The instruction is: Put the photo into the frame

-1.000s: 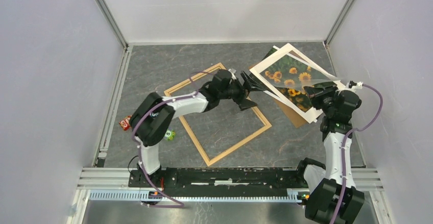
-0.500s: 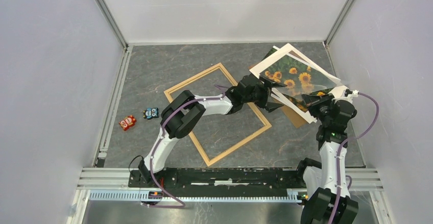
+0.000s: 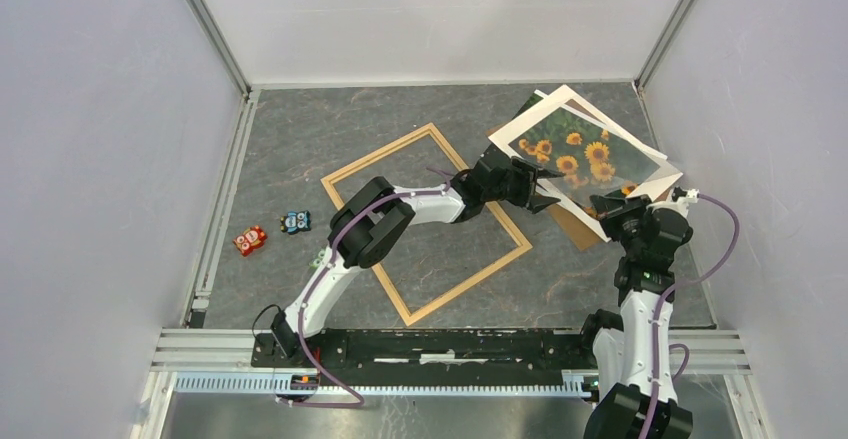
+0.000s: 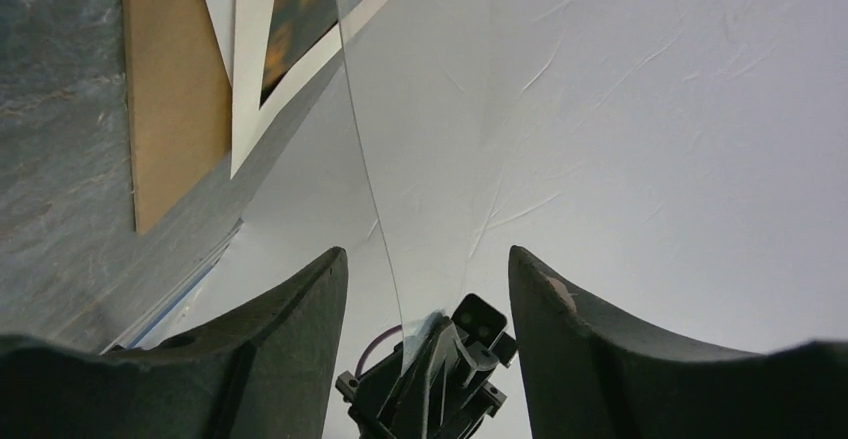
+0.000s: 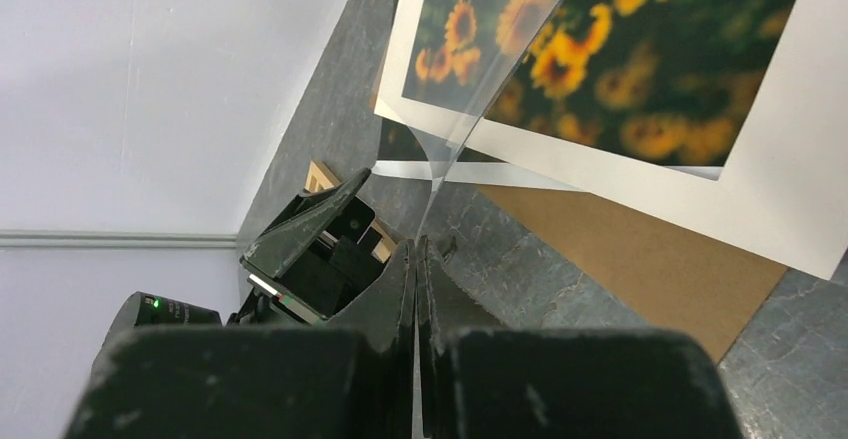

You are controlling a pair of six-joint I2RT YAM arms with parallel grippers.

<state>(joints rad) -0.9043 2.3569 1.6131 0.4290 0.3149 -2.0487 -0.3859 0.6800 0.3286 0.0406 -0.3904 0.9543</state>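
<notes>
The photo (image 3: 578,147), sunflowers with a white border, lies at the back right on a brown backing board (image 3: 572,227). The light wooden frame (image 3: 425,221) lies flat mid-table with nothing inside it. My right gripper (image 3: 610,202) is shut on a corner of a thin clear sheet (image 3: 612,174) and holds it raised over the photo (image 5: 620,69). In the right wrist view its jaws (image 5: 415,259) pinch the sheet's edge. My left gripper (image 3: 543,192) stands open at the sheet's opposite side. The sheet's edge (image 4: 370,179) runs between its fingers (image 4: 290,329) without either touching it.
Three small toys lie at the left: red (image 3: 250,240), blue (image 3: 295,222) and green (image 3: 320,256). The brown board (image 4: 170,89) juts out from under the photo. Grey walls close in the left, back and right sides.
My left arm has reached right across the frame to the clear sheet's edge and its jaws have narrowed. The right gripper has drawn slightly nearer, still holding the sheet.
</notes>
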